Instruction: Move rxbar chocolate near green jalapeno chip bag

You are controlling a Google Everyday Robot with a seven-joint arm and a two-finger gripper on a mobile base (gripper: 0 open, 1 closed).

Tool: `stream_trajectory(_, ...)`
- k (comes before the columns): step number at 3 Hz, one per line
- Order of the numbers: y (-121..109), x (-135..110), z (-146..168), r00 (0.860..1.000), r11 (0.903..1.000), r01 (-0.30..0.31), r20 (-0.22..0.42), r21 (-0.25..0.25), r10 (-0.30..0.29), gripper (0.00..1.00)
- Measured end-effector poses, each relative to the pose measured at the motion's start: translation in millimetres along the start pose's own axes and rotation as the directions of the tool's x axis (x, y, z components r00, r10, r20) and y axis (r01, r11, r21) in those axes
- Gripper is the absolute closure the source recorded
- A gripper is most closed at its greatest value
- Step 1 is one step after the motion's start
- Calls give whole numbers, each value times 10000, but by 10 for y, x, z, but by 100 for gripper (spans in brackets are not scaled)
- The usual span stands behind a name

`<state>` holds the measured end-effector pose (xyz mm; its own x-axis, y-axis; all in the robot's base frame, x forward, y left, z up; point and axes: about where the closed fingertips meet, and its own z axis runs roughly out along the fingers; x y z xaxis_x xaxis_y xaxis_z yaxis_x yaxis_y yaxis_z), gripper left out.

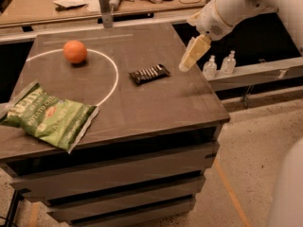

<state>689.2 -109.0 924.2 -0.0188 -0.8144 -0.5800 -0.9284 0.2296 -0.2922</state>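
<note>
Camera view gives me the dark table (156, 112) from its front edge. Nearest me, at the front left corner, lies the green chip bag (49, 119), flat, with one end hanging slightly over the left edge. A white painted circle (115, 77) curves across the table's left half, and the bag's upper right corner sits close to that line. Further back, near the middle of the table and just outside the circle, the chocolate bar (149, 74) lies flat, well apart from the bag. The gripper (184, 66) hangs just to the right of the bar, tilted down toward it, not touching. I cannot tell whether it is open or closed. An orange (75, 51) sits inside the circle at the far left. Two small bottles (209, 67) stand on a ledge beyond the table's right edge.
</note>
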Motion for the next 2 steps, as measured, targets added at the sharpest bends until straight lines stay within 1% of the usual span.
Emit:
stream_trajectory(1,-27,-110,383,9986,9911,530,48,-1223,-528,0)
stream_trajectory(2,42,-229,619,9870,9718,1253,-743,-1998,-1426,0)
